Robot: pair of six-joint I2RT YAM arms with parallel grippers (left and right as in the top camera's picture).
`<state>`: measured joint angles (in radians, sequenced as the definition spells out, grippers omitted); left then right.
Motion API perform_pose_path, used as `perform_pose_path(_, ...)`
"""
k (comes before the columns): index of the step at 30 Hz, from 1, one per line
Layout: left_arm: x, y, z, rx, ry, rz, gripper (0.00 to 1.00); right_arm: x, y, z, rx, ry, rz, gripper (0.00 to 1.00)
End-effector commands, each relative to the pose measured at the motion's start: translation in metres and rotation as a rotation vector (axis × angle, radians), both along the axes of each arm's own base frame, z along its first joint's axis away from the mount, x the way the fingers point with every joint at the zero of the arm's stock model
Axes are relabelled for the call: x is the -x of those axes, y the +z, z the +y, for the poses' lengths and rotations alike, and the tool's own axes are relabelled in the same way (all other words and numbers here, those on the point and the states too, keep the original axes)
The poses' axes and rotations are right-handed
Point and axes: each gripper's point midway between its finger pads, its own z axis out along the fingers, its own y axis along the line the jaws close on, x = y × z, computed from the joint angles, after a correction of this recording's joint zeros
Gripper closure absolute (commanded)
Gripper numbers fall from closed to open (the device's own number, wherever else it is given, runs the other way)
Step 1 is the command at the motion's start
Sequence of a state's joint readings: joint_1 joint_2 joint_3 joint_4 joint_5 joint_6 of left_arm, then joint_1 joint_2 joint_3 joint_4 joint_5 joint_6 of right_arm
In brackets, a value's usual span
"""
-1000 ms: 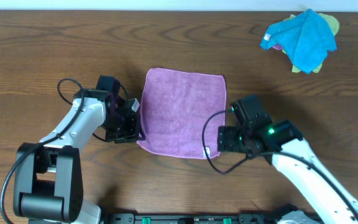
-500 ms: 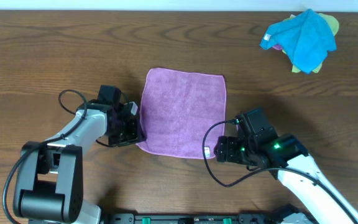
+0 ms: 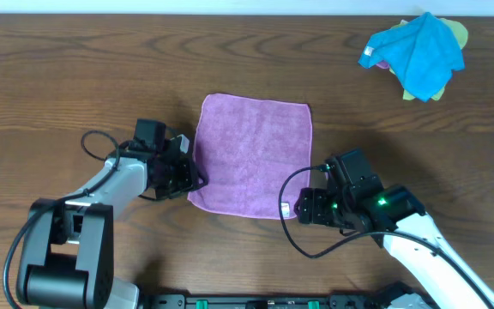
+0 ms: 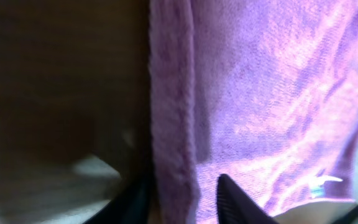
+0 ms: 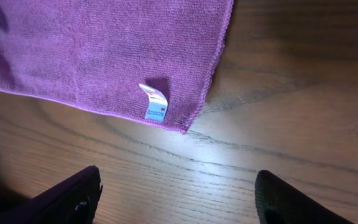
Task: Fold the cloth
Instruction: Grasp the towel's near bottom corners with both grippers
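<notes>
Over the last half second the left gripper (image 3: 189,176) is edging right, onto the lower left edge of the cloth (image 3: 251,154), while the right gripper (image 3: 303,206) is holding the spot it dropped to a moment before, just off the cloth's near right corner.

The cloth is lying flat and unfolded in the middle of the table (image 3: 75,77), between the two arms. In the left wrist view everything is showing blurred: the cloth's thick hem is running down between two dark fingers (image 4: 238,202) that are cut off at the bottom edge. I cannot tell whether they are pinching the hem or only straddling it. From overhead the gripper body is hiding that contact.

In the right wrist view the right fingers (image 5: 73,196) are standing wide apart over bare wood, holding nothing, with only their tips showing. The cloth corner is lying just ahead of them, its white tag (image 5: 156,102) sticking up; the print on it is too small to read.

A bright blue cloth (image 3: 418,51) is sitting bunched at the far right, well apart, partly covering something yellow-green.
</notes>
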<state>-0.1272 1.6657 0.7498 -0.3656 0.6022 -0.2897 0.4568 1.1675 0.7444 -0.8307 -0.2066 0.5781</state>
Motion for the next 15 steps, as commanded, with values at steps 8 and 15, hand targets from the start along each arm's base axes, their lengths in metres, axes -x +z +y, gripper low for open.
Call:
perform_pose_path(8, 0.03, -0.012, -0.004, 0.04, 0.011, 0.107, 0.94, 0.014, -0.025, 0.004, -0.057, -0.054, 0.058, 0.23)
perform_pose_path(15, 0.033, -0.01, -0.008, 0.067, 0.006, 0.123, 0.94, 0.014, -0.063, 0.007, -0.133, -0.151, 0.031, 0.24)
